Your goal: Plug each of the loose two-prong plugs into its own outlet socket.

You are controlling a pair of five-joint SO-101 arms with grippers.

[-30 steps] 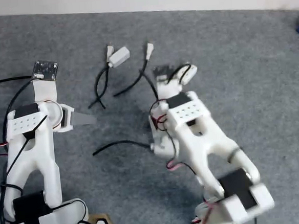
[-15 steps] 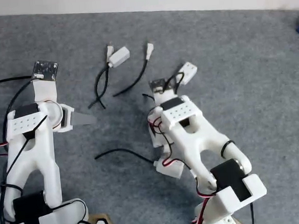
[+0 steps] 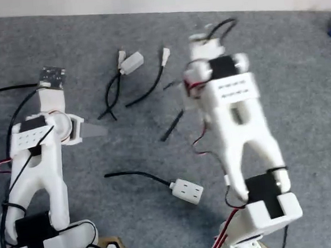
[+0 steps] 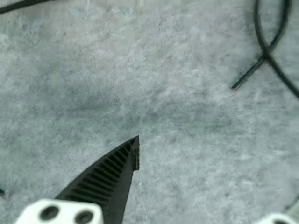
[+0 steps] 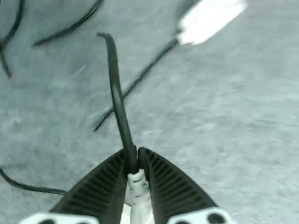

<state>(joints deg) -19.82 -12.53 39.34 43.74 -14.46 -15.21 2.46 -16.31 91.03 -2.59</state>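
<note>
The left arm (image 3: 38, 167) stands at the left side of the tabletop, its forearm pointing away from the base. The left hand (image 3: 73, 107) is spread wide, with one dark ribbed finger (image 4: 117, 172) swung out sideways. The right arm (image 3: 240, 130) stretches farther forward, nearly straight. The right hand (image 5: 132, 156) has its two ribbed fingers pinched together on a black cord (image 5: 117, 93).

Overhead camera and two wrist cameras close to the bench

The high camera looked steeply down over the grey bench (image 3: 299, 92), with the arm bases at its near edge. Each wrist camera rode low over the felt, looking along the left tool (image 3: 77, 125) or the right tool (image 5: 133, 156). The high and left wrist views shared the looped black cord (image 3: 110, 99).
</note>
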